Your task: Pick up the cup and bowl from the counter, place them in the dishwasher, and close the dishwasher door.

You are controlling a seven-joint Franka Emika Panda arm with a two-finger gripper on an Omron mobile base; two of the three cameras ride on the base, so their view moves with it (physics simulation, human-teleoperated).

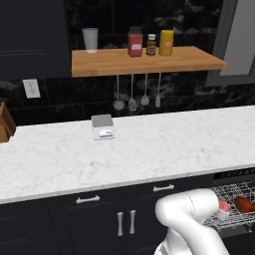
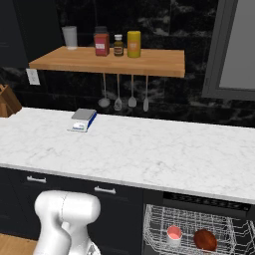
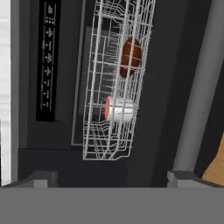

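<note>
The white cup (image 3: 120, 109) with a red inside lies in the silvery wire rack (image 3: 97, 131) of the dishwasher (image 3: 48, 65). The reddish-brown bowl (image 3: 130, 57) sits in the same rack beside it. The dishwasher door (image 3: 164, 109) is down, a dark panel under the rack. My gripper (image 3: 113, 181) hangs in front of the rack, open, with nothing between its fingers. The base views show the cup (image 1: 224, 208) (image 2: 174, 234) and bowl (image 1: 244, 204) (image 2: 204, 240) in the pulled-out rack below the white marble counter (image 1: 149, 149) (image 2: 159, 154).
A small grey scale (image 1: 102, 127) (image 2: 82, 120) stands on the counter and a knife block (image 1: 5, 124) at its left end. A wooden shelf (image 1: 144, 61) with jars and hanging utensils is on the wall. Dark cabinets (image 1: 124, 219) sit left of the dishwasher.
</note>
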